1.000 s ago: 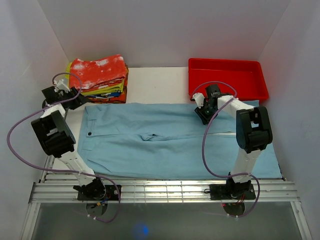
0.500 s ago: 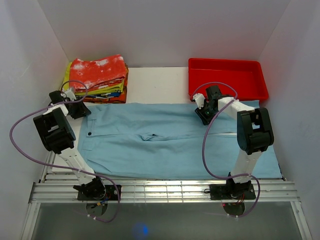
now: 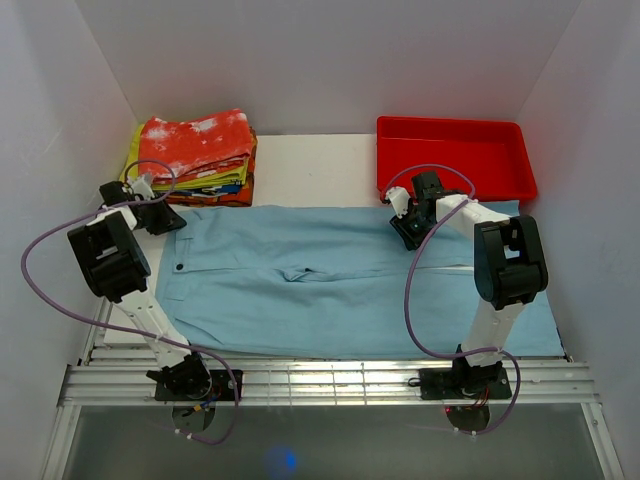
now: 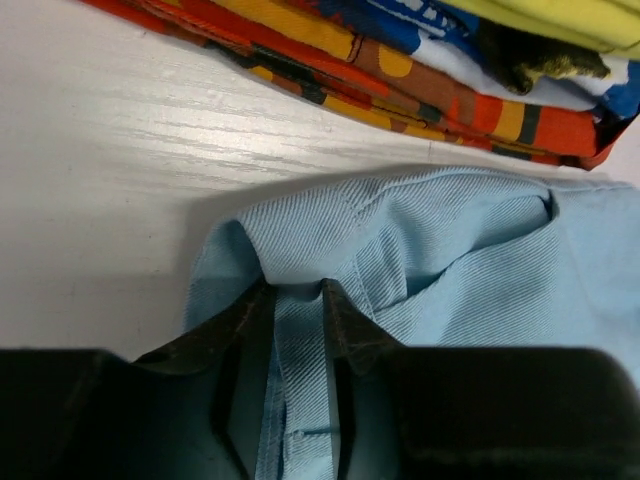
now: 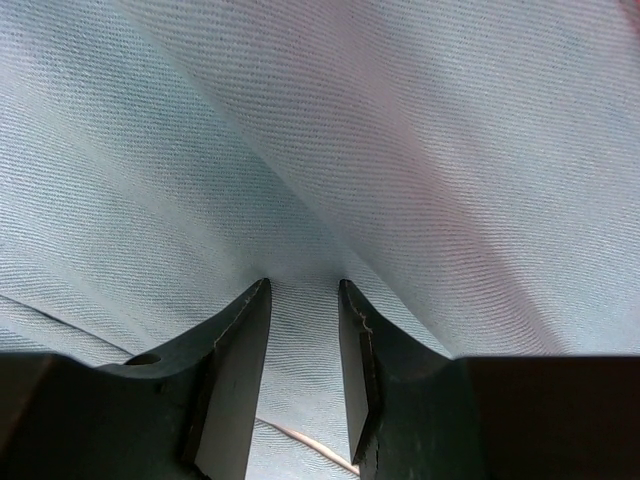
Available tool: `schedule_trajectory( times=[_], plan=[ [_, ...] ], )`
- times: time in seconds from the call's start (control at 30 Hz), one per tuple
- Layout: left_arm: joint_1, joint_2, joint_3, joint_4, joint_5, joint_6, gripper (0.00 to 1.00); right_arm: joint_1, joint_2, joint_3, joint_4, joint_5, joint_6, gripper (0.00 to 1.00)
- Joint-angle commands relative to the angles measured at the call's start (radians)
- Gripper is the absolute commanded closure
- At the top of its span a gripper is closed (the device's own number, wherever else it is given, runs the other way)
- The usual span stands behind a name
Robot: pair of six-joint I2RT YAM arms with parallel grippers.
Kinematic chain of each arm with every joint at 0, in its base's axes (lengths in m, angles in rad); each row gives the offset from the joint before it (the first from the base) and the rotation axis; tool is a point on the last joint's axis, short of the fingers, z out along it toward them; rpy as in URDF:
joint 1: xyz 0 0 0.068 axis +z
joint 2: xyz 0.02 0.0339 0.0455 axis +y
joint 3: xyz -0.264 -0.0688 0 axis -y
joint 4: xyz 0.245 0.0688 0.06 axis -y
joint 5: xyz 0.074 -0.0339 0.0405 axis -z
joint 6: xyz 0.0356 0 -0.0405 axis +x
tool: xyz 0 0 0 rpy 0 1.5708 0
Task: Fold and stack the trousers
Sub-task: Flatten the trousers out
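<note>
From above, one pair of trousers lies flat across the middle of the surface, waist toward 9 o'clock and legs toward 3 o'clock. One stack of folded clothes sits at 11 o'clock and one red tray at 1 o'clock. There are two arms. The left fingers are at the waistband's far corner, the right fingers on the far leg. Only the wrist views show the gap: the right fingers are part open over the blue cloth, the left still closing around its edge — the left just beside the stack.
</note>
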Motion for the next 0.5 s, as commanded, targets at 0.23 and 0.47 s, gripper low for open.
schedule_trajectory(
  times=[0.23, 0.47],
  plan=[
    [0.015, -0.045, 0.045, 0.059, 0.075, -0.075, 1.00, 0.006, 0.057, -0.081, -0.003, 0.067, -0.028, 0.62],
    [0.062, -0.093, 0.097, 0.104, 0.037, -0.080, 1.00, 0.000, 0.064, -0.104, 0.020, 0.084, -0.045, 0.62]
  ],
)
